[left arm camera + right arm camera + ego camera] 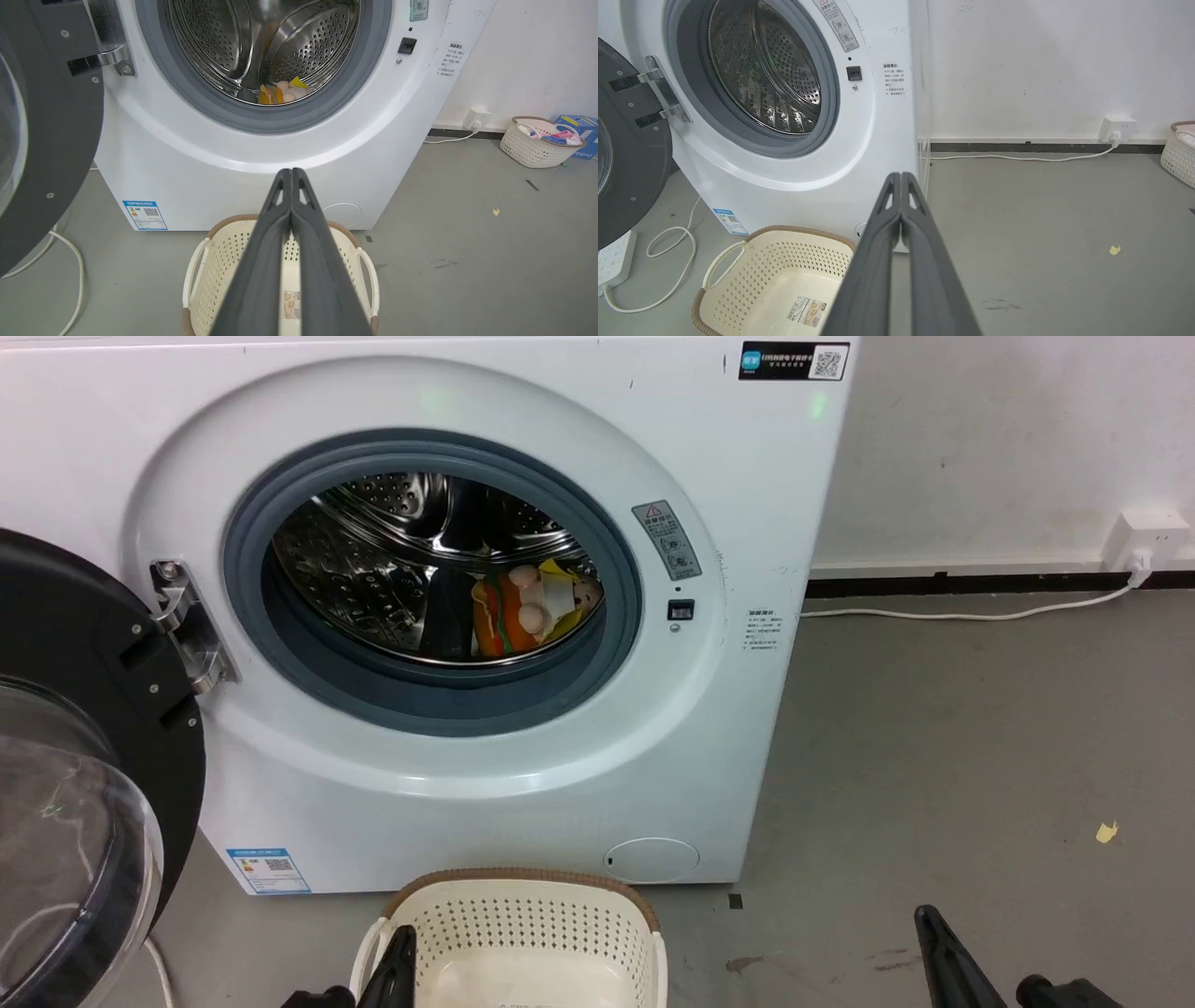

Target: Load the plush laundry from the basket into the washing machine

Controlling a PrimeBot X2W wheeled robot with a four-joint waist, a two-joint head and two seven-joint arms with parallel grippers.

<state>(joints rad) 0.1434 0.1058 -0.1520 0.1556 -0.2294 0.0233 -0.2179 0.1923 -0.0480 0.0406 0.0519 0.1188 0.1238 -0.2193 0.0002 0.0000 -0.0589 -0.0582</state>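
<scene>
— How is the washing machine (485, 775) built?

— A smooth white front is seen, with a round opening ringed by a grey rubber gasket (245, 588). Behind it a shiny steel drum (364, 569) is shown, pierced with rows of small holes and shaped with raised ribs. The door (103, 691), black-framed with a clear dome window (65, 859), is swung open at the left and hung on a polished metal hinge (191, 635).

— Where is the plush laundry (523, 607) found?

— It is seen lying inside the drum, at the bottom toward the right. It is a soft bundle in which an orange hot-dog shape with red and green stripes, rounded peach parts and a yellow-white cloth can be made out.

— And the basket (523, 919)?

— It is set on the scuffed grey floor (934, 756) just in front of the machine. It is cream plastic and oval, with walls perforated in a lattice, a brown woven-looking rim and white loop handles at the sides. A label sticker (809, 311) is stuck to its smooth inner bottom.

— How are the grippers held?

— The left gripper (292, 171) is held by the basket's left side, its two long, dark, matte fingers pressed together with nothing between them. The right gripper (901, 175) is likewise closed on nothing, over the floor to the basket's right.
</scene>
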